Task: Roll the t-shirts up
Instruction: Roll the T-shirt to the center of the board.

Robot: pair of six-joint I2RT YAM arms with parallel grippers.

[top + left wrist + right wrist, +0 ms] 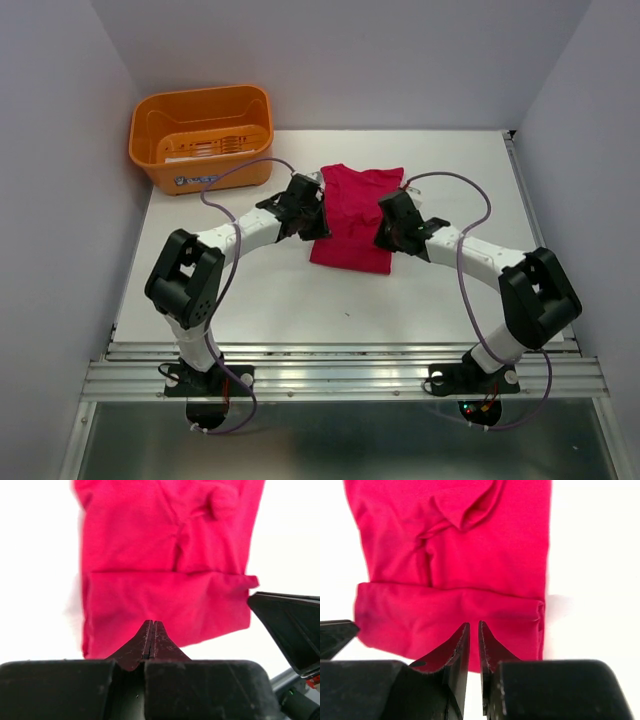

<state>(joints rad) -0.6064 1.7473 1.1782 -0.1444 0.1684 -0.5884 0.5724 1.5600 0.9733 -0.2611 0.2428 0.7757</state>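
Orange plastic first: the basket point(200, 135) sits at the table's point(300, 300) 10 o'clock corner, well apart from the cloth. Moving right in the top view, my left gripper point(318, 215) hangs at the 9 o'clock edge of the crimson-pink t-shirt point(355, 215), which lies flat near mid-table, slightly toward 12 o'clock. On the left wrist camera that gripper point(151, 625) has its fingers point(147, 640) pressed together over a band of the shirt point(165, 555) folded up at its 6 o'clock end. Further right, my right gripper point(385, 225) is at the shirt's 3 o'clock edge. Its own camera shows the gripper point(474, 626) over the same folded band point(450, 615), fingers point(457, 645) parted by only a thin slit; I cannot tell whether any cloth is caught between them.
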